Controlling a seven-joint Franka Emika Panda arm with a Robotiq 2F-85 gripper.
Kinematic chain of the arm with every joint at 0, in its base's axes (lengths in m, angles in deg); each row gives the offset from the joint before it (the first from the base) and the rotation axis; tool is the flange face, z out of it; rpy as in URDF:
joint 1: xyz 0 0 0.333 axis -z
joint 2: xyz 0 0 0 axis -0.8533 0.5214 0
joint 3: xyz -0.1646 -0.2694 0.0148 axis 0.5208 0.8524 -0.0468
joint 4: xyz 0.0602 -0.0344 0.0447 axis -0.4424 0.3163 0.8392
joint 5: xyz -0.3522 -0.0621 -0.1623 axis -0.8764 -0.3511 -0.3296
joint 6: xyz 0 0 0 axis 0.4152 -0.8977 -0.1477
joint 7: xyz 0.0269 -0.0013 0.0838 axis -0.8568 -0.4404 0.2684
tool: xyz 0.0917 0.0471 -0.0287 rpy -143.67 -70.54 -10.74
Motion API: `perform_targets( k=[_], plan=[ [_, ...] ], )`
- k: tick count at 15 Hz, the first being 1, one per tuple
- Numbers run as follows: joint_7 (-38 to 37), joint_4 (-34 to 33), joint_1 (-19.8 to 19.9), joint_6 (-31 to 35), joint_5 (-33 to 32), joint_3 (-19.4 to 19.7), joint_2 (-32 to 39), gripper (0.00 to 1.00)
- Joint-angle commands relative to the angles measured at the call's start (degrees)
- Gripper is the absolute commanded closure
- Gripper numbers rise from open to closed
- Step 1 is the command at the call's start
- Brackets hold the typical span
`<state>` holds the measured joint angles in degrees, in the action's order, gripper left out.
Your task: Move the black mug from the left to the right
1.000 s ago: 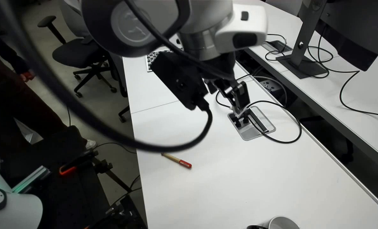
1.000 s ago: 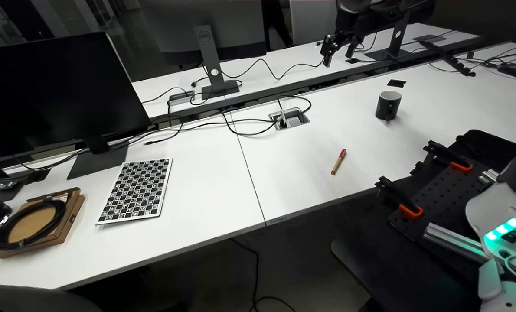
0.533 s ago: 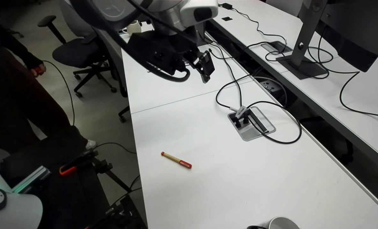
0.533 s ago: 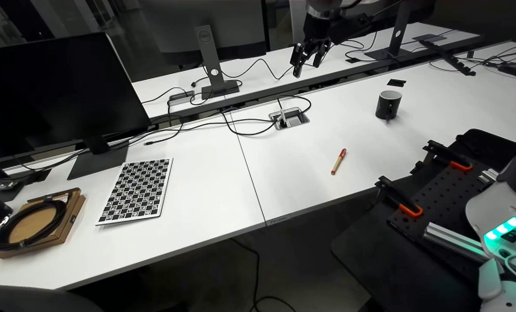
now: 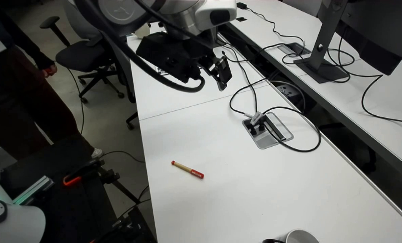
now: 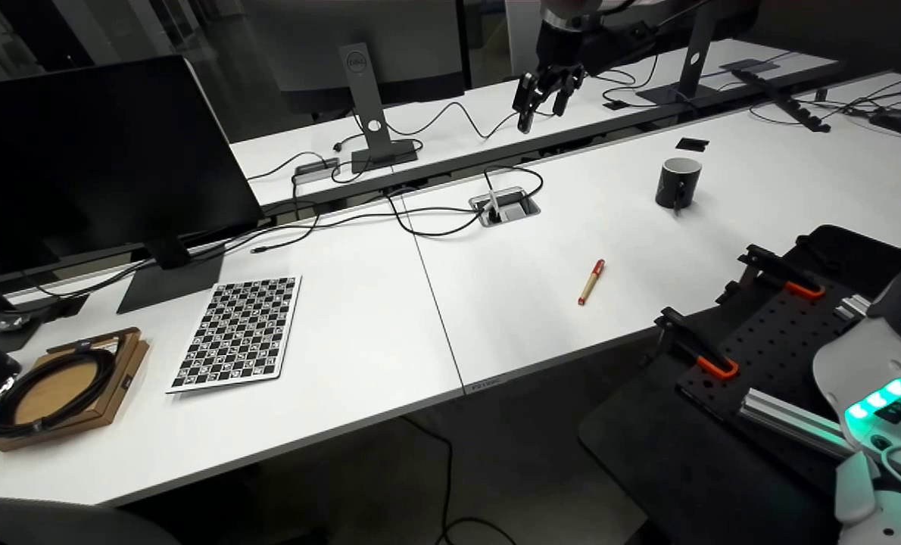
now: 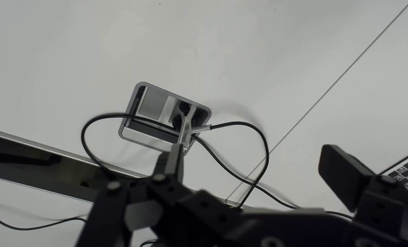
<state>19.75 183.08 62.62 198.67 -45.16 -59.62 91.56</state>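
Note:
The black mug stands upright on the white table, its handle towards the camera in an exterior view. It also shows, cut off by the bottom edge, in an exterior view, where its light grey inside is visible. My gripper is open, with nothing between its fingers, and hangs above the table well away from the mug. It also shows in an exterior view. In the wrist view my fingers are wide apart, over cables; the mug is out of that view.
A flat grey cable box with looping black wires is set in the table. A red-brown stick lies on the table. A checkered board, a cardboard box with cable and monitors stand further along.
In both exterior views my gripper has moved left over the past second, uncovering the cable box in one, with a slight shift back right in the last half second. The mug has not moved.

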Motion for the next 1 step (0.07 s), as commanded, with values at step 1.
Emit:
perform_targets(
  k=[1],
  plan=[
    [-0.2,0.0,-0.6,-0.1,-0.1,0.5,0.0,0.0]
  ],
)
